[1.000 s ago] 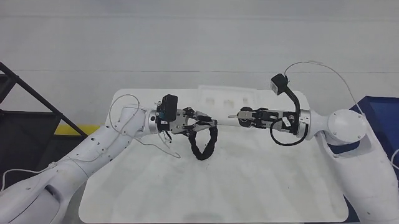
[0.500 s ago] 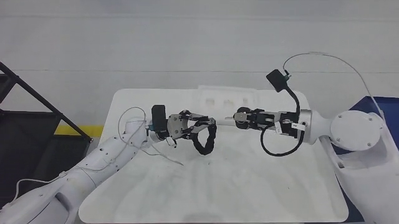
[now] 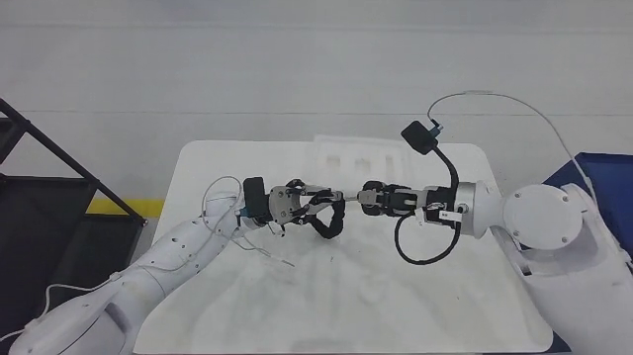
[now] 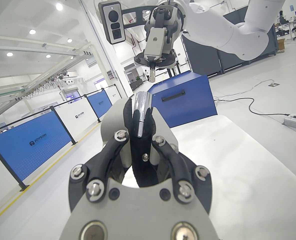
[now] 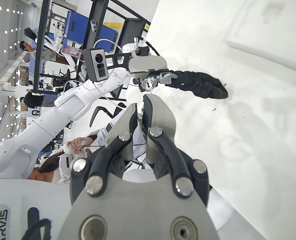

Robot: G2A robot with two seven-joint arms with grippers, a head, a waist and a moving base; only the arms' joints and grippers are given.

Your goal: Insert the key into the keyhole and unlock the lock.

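The right claw [image 5: 138,112] is clenched on the key [image 4: 152,74], whose tip faces the keyhole [image 5: 147,84], near but apart. The left claw [image 4: 141,109] grasps the lock [image 4: 143,101] above the bench [image 3: 396,296], its black cable loop [image 5: 200,86] drooping. The step looks like alignment. Next calls for a straight push in, then a twist.

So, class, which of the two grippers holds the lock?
The left gripper: it clamps the chrome lock, with its black cable loop. The right gripper holds the key instead.
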